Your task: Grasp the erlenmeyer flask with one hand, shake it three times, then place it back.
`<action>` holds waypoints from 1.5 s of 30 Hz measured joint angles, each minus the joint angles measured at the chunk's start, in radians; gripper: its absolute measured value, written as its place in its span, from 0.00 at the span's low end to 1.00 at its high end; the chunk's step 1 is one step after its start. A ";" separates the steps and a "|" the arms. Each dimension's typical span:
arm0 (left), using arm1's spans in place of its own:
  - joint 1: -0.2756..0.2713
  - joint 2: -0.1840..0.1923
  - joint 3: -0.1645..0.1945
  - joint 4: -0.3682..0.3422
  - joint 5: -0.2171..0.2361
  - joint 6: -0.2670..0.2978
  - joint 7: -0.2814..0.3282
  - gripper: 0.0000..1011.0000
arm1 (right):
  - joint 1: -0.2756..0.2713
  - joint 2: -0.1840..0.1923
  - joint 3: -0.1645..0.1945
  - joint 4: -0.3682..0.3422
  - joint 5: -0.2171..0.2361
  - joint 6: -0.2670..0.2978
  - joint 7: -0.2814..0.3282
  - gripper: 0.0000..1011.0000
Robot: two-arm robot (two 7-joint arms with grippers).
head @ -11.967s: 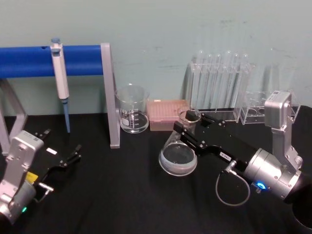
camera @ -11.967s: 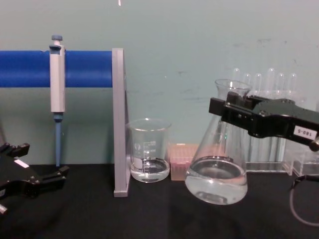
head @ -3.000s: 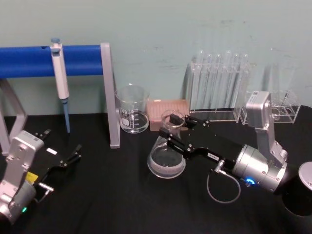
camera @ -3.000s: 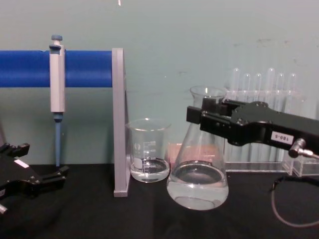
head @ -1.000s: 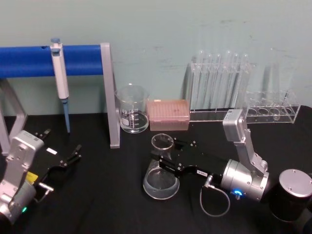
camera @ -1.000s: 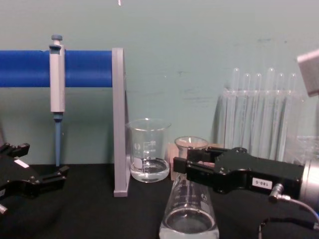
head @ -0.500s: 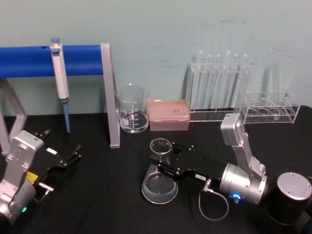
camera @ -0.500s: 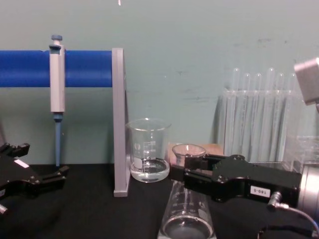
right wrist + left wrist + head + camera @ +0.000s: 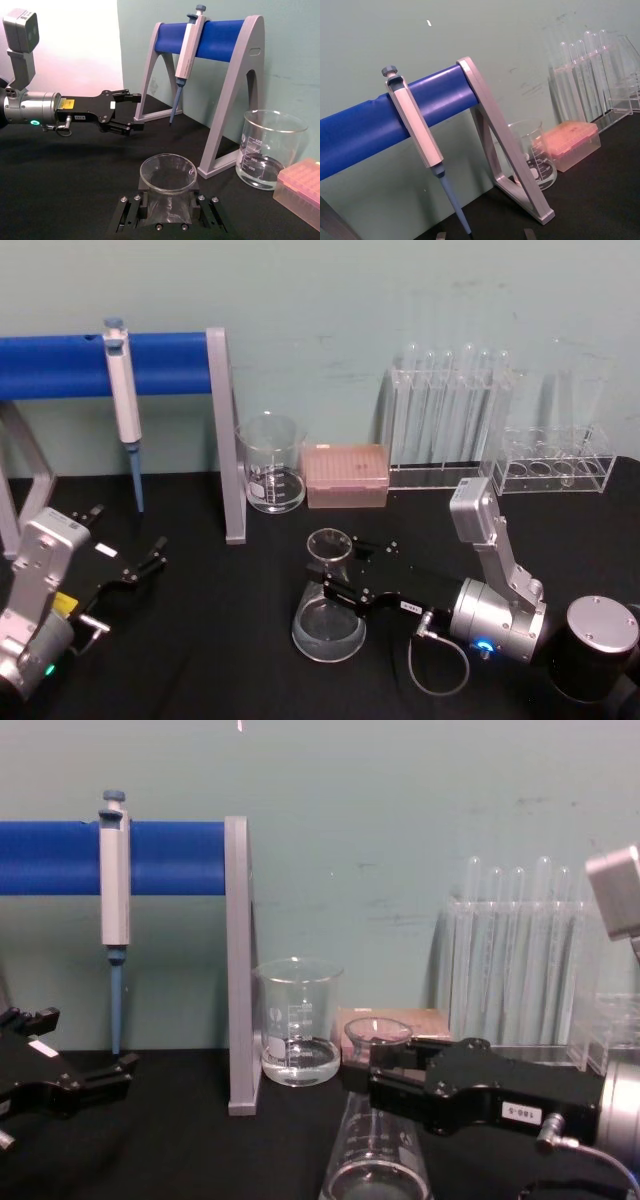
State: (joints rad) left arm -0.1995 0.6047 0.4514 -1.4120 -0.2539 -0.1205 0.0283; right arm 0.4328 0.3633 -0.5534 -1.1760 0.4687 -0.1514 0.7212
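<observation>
1. While the right claw (image 9: 340, 570) clamps the erlenmeyer flask (image 9: 328, 630) at its narrow neck, the flask stands upright. Its wide base is straight below the claw and its flared rim just above.
2. Claw state: clenched on the neck. In the right wrist view a flat jaw sits on each side of the glass, both against it as far as I can judge.
3. Height: the base is low, at or just over the black table (image 9: 220, 660). The chest view cuts the base off at its lower edge, so I cannot confirm contact; it is probably resting or very nearly so.
4. Contents: a little clear liquid lies in the base and looks level.
5. Surroundings, taken from the claw:
   - The beaker (image 9: 271, 478) is beyond it and to its left, well apart.
   - The pink tip box (image 9: 345, 475) is straight beyond.
   - The test tube rack (image 9: 450, 420) is beyond and to the right.
   - The blue stand (image 9: 100, 362) is far to the left, with a pipette (image 9: 122, 390) hanging on it.
6. The left claw (image 9: 128, 535) is parked far to the left of the working claw, low over the table. Its jaws are spread and it holds nothing.
7. Progress:
   - The grasp is made.
   - The shakes cannot be counted from this moment.
   - A low, upright flask fits either a fresh grip or the put-back, and I cannot tell which.
   - Certainly left: settle the base flat, let go, and draw the jaws back clear of the neck without tipping it.
</observation>
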 joint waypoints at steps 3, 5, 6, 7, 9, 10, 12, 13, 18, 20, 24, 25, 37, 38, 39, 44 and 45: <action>0.000 0.000 0.000 0.000 0.000 0.000 0.000 0.99 | 0.001 -0.001 -0.001 0.002 0.000 0.000 0.000 0.44; 0.000 0.000 0.000 0.000 0.000 0.000 0.000 0.99 | 0.002 -0.002 -0.001 0.005 0.000 0.000 0.000 0.44; 0.000 0.000 0.000 0.000 0.000 0.000 0.000 0.99 | 0.002 -0.002 -0.001 0.005 0.000 -0.001 0.000 0.44; 0.000 0.000 0.000 0.000 0.000 0.000 0.000 0.99 | 0.003 -0.002 -0.001 0.007 0.000 -0.001 0.000 0.44; 0.000 0.000 0.000 0.000 0.000 0.000 0.000 0.99 | 0.003 -0.003 -0.001 0.007 -0.001 0.000 0.000 0.44; 0.000 0.000 0.000 0.000 0.000 0.000 0.000 0.99 | 0.003 -0.003 -0.002 0.008 -0.001 0.001 0.000 0.44; 0.000 0.000 0.000 0.000 0.000 0.000 0.000 0.99 | 0.004 -0.003 -0.002 0.008 -0.002 0.001 0.000 0.44; 0.000 0.000 0.000 0.000 0.000 0.000 0.000 0.99 | 0.004 -0.003 -0.002 0.009 -0.002 0.002 0.000 0.44; 0.000 0.000 0.000 0.000 0.000 0.000 0.000 0.99 | 0.008 -0.002 -0.005 0.010 -0.010 0.007 -0.002 0.44; 0.000 0.000 0.000 0.000 0.000 0.000 0.000 0.99 | 0.008 -0.002 -0.005 0.010 -0.010 0.007 -0.002 0.44; 0.000 0.000 0.000 0.000 0.000 0.000 0.000 0.99 | 0.007 -0.002 -0.005 0.009 -0.010 0.008 -0.003 0.44; 0.000 0.000 0.000 0.000 0.000 0.000 0.000 0.99 | 0.007 -0.002 -0.005 0.009 -0.010 0.008 -0.003 0.44; 0.000 0.000 0.000 0.000 0.000 0.000 0.000 0.99 | 0.006 -0.002 -0.004 0.009 -0.010 0.009 -0.003 0.44; 0.000 0.000 0.000 0.000 0.000 0.000 0.000 0.99 | 0.006 -0.002 -0.004 0.009 -0.010 0.009 -0.003 0.44; 0.000 0.000 0.000 0.000 0.000 0.000 0.000 0.99 | 0.006 -0.002 -0.004 0.009 -0.010 0.009 -0.003 0.44; 0.000 0.000 0.000 0.000 0.000 0.000 0.000 0.99 | 0.006 -0.002 -0.003 0.009 -0.010 0.010 -0.003 0.44; 0.000 0.000 0.000 0.000 0.000 0.000 0.000 0.99 | 0.006 -0.002 -0.003 0.009 -0.010 0.010 -0.003 0.45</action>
State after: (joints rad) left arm -0.1995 0.6047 0.4514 -1.4120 -0.2539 -0.1205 0.0283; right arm 0.4387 0.3613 -0.5569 -1.1666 0.4586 -0.1416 0.7183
